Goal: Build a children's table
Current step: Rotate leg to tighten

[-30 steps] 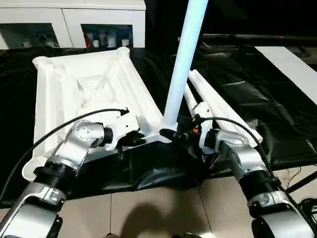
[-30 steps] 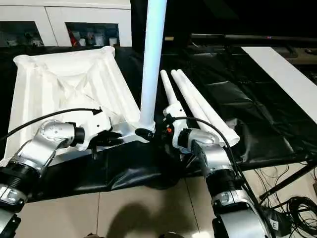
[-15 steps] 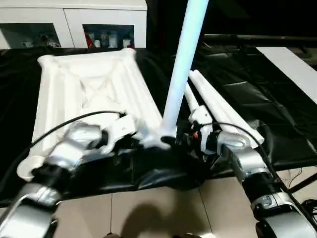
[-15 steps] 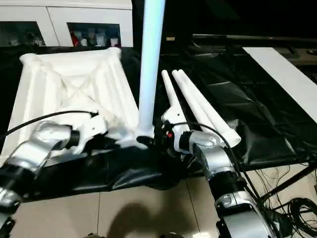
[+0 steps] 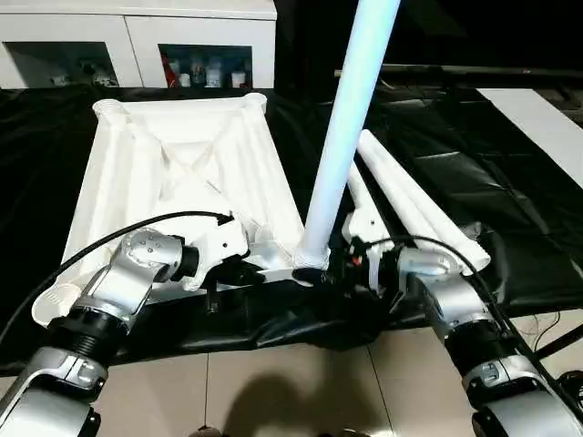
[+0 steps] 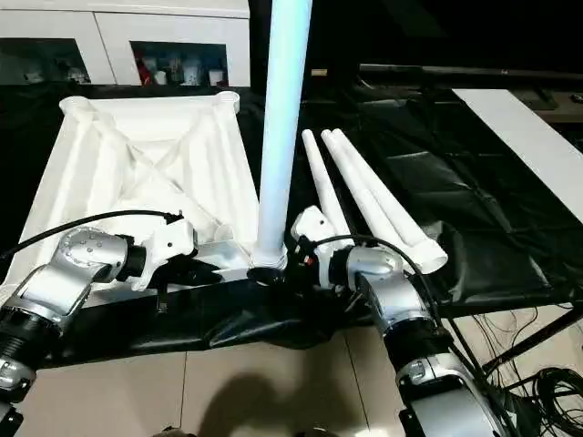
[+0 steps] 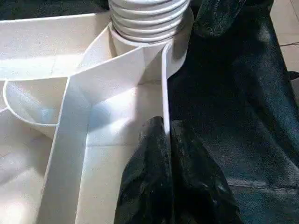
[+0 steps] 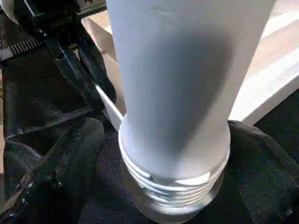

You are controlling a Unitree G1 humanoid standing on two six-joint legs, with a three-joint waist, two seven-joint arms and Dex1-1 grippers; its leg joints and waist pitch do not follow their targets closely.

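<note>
My left claw [image 5: 239, 270] is pinched together on the thin rim wall of the table top [image 5: 182, 173], right at its near edge, with the fingers [image 7: 170, 182] squeezing the white wall between them. Just beside it, toward my right, one leg [image 5: 346, 127] stands upright in the near corner socket [image 7: 149, 44], its ribbed threaded end still showing above the socket's lip. My right claw [image 5: 339, 270] is spread wide around the base of that leg, a finger on either side, and I cannot tell whether the fingers actually touch it. Beyond my right claw three more legs [image 6: 364, 196] lie side by side, making four in all. The top lies ribbed side up, with one socket at each of its four corners. Everything rests on a worktop covered by a black sheet [image 5: 455, 164]; tiled floor [image 5: 273, 382] shows below its near edge. Farther to the right lies a flat white board [image 5: 537, 118]. At the back stands a white cabinet [image 5: 137, 36] with small items behind its glass; no writing is readable.
</note>
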